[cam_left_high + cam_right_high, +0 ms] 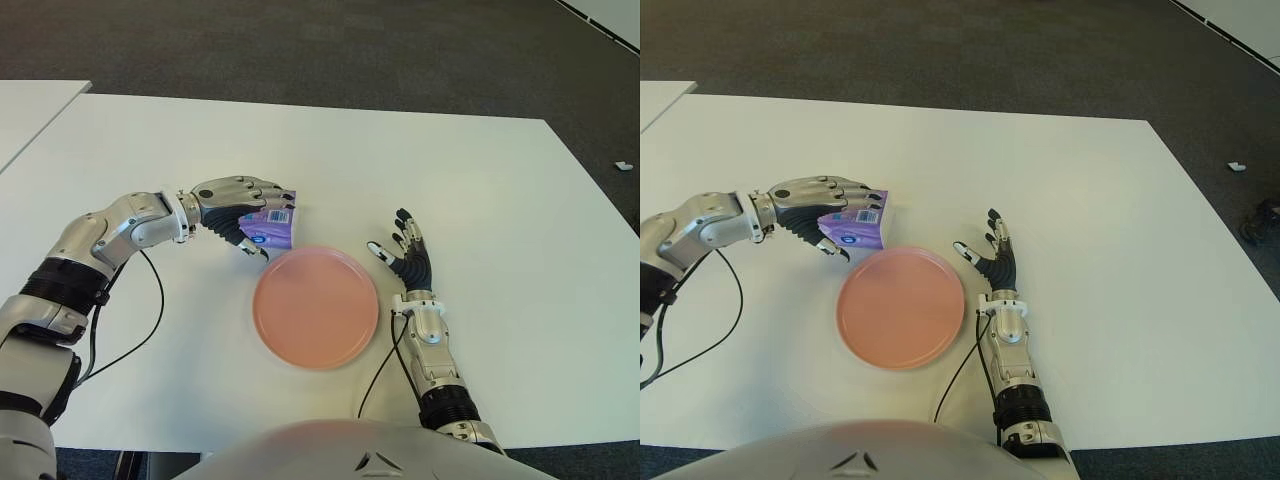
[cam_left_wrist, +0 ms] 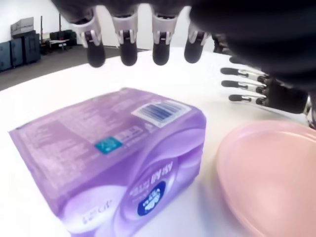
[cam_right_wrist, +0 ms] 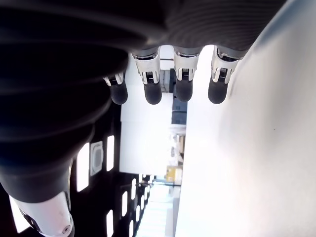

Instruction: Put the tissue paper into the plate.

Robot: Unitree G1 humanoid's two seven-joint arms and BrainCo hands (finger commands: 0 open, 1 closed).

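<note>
Left eye view shows the tissue paper (image 1: 270,226), a purple soft pack, lying on the white surface (image 1: 480,180) just beyond the far-left edge of the pink plate (image 1: 316,306), nearly touching its rim. Its long axis runs roughly left to right. The left hand (image 1: 243,205) sits right over the pack from the left; its wrist view shows the fingers (image 2: 127,47) arched above the pack with a gap, not yet closed on it. So this hand is much the nearer one, and the plate lies a short way to the near right of the pack. The right hand (image 1: 405,255) shows right of the plate, fingers spread and empty.
</note>
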